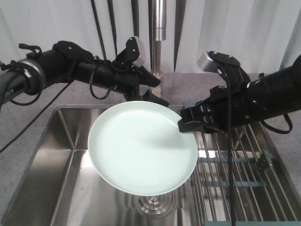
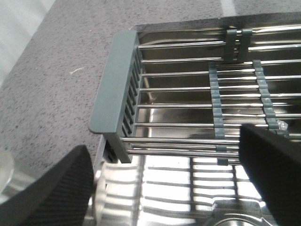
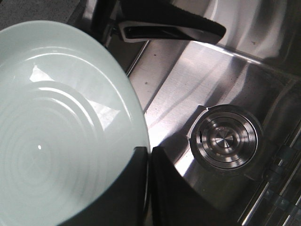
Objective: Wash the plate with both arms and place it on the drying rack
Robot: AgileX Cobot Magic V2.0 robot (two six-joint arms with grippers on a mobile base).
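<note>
The pale mint-green plate (image 1: pixel 141 146) hangs tilted over the sink, its face up toward the camera. My right gripper (image 1: pixel 181 125) is shut on its right rim; in the right wrist view the two black fingers (image 3: pixel 149 153) pinch the edge of the plate (image 3: pixel 56 122). My left gripper (image 1: pixel 157 92) is open just behind the plate's far edge, apart from it. In the left wrist view its fingers (image 2: pixel 162 141) stand wide with nothing between them, over the drying rack (image 2: pixel 188 89). The rack (image 1: pixel 235 165) lies across the sink's right part, under the right arm.
The steel sink basin (image 1: pixel 51 174) has a round drain (image 3: pixel 225 136) below the plate. A chrome faucet column (image 1: pixel 159 28) rises behind the left gripper. The rack's grey-teal end piece (image 2: pixel 115 80) borders the speckled grey counter (image 2: pixel 51 70).
</note>
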